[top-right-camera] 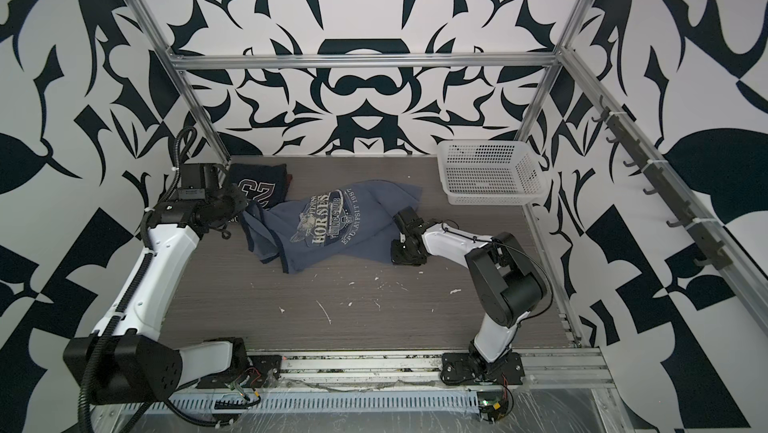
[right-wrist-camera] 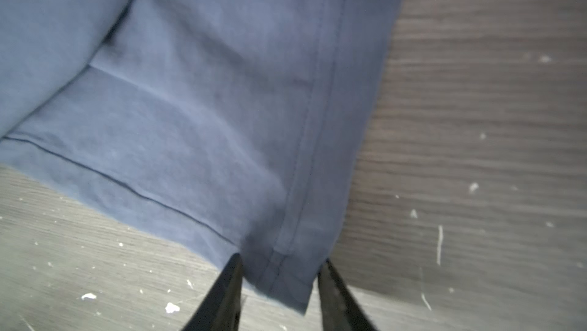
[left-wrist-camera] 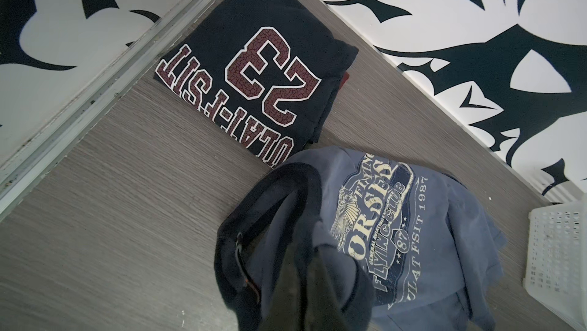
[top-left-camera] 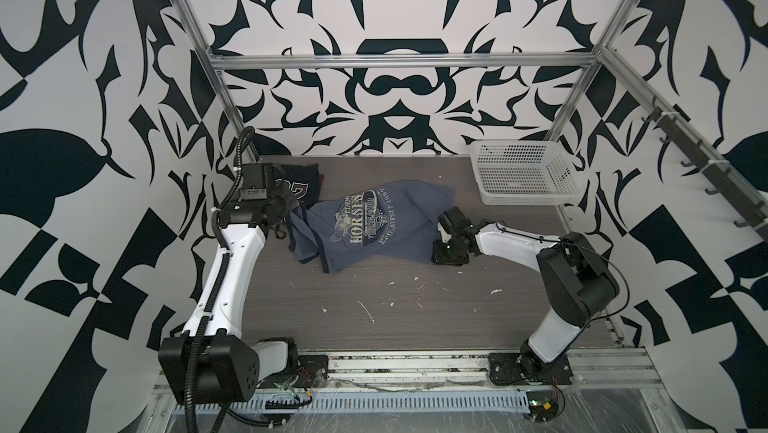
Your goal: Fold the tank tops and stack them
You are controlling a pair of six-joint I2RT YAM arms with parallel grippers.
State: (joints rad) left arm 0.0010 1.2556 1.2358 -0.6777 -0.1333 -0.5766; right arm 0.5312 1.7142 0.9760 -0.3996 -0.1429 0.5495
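pinching the slate-blue tank top (top-left-camera: 374, 227), the left tool (top-left-camera: 291, 207) grips a strap. the right tool (right-wrist-camera: 282, 259), spread, straddles its hem corner.

1. The navy tank top (left-wrist-camera: 254, 68) carries a large dark-red "23" outlined in white, with arched block lettering next to it reading roughly "OLAT-FSIT".
2. The slate-blue tank top (left-wrist-camera: 374, 234) bears a cream graphic: "FLYING HORSES", "FLYING CLUB", "87", and a curved "…LAT FSIT 1987".
3. A smaller line on that graphic is only partly legible and begins "GENERAL AVIATION".
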